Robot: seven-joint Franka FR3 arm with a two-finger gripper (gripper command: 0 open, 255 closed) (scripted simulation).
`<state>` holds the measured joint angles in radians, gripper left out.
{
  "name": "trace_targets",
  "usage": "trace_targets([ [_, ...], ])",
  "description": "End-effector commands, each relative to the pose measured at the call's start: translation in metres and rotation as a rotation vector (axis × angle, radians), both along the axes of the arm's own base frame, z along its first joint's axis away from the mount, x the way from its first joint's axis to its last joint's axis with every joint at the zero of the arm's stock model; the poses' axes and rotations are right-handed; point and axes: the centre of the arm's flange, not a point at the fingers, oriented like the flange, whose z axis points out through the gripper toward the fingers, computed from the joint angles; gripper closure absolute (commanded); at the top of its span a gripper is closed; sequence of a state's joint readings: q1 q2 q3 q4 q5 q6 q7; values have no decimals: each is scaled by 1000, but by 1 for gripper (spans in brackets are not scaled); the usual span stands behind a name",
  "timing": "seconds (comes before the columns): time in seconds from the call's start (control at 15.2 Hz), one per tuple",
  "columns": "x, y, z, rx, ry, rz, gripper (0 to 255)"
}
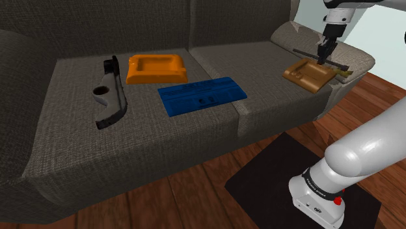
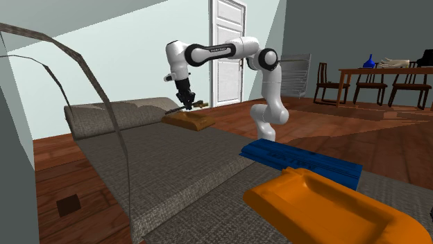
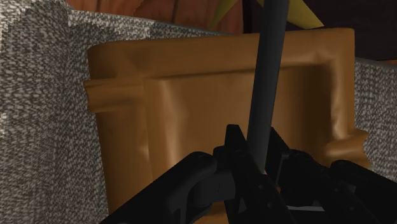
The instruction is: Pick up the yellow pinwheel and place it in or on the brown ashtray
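gripper (image 3: 257,151) fingers clamped on the pinwheel (image 3: 270,76)'s dark stick, which crosses over the brown ashtray (image 3: 191,108) at the sofa (image 3: 38,89) seat's end by the armrest, yellow vanes beyond the rim, mostly cut off.

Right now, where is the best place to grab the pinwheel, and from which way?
Take the pinwheel by its thin dark stick, coming from above, as the gripper does. The stick lies almost level over the brown ashtray, slim enough for the jaws; the yellow blades look flimsy.
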<state>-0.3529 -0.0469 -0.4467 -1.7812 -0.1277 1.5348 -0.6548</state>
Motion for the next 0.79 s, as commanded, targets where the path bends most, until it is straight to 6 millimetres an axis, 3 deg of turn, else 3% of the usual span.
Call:
trace_targets([
  [0.0, -2, 0, -11, 0, 0, 0, 255],
  [0.26, -2, 0, -34, 0, 0, 0, 255],
  [0.73, -2, 0, -34, 0, 0, 0, 255],
])
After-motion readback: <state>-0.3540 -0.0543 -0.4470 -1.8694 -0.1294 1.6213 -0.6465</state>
